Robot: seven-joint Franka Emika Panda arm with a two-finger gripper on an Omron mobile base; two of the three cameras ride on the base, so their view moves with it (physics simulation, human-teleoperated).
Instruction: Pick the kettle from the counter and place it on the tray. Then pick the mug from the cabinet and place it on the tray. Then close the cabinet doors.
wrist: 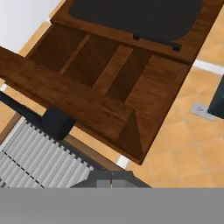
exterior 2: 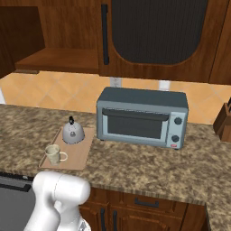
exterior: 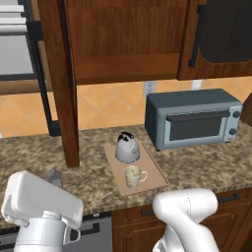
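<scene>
we are seeing kettle and mug sitting on tray mid-frame; left cabinet door standing open, still needing closing; end effector fingers together, empty.

Silver kettle and cream mug upright on wooden tray, on granite surface; cabinet open, left door swung outward.

A long speckled brown-and-tan granite counter carries a flat light wooden tray near its front edge, with a large blue-grey toaster oven standing just beside the tray, toward the tiled wall.
</scene>
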